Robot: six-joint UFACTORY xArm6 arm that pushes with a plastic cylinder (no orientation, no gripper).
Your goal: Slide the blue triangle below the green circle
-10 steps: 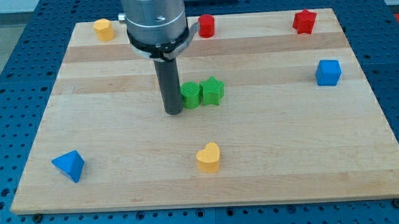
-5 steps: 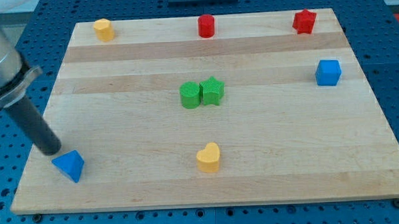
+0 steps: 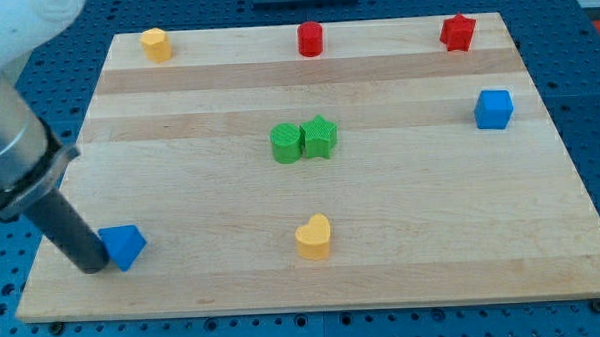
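The blue triangle point(image 3: 125, 245) lies near the board's bottom left corner. My tip point(image 3: 90, 264) rests on the board right against the triangle's left side. The green circle point(image 3: 287, 144) sits near the board's middle, touching a green star point(image 3: 320, 138) on its right. The triangle is far to the left of and below the green circle.
A yellow heart point(image 3: 313, 237) lies at the bottom middle. A yellow block point(image 3: 155, 43), a red cylinder point(image 3: 309, 38) and a red star point(image 3: 457, 31) line the top edge. A blue cube point(image 3: 493, 109) sits at the right. The wooden board point(image 3: 431, 204) ends just left of my tip.
My tip went from beside the green circle to the bottom left corner, then slid toward the bottom edge on the triangle's left. The blue triangle has shifted a little to the right and turned.
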